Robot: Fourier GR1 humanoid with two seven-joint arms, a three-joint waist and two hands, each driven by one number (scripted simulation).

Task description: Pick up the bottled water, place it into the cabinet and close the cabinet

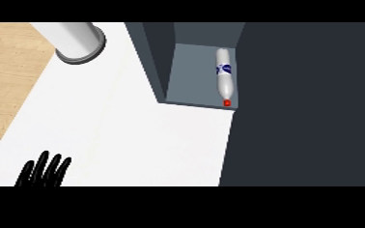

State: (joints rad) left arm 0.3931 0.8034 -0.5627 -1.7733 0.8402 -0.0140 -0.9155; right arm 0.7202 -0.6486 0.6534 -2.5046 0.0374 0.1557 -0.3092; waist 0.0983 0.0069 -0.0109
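white bottled water (224,77) at cabinet (196,72) edge

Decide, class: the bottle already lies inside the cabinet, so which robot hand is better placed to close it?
Hedged: right. Only the left robot hand shows, resting open at the lower left edge; the cabinet door stands far right, and the right hand is unseen.
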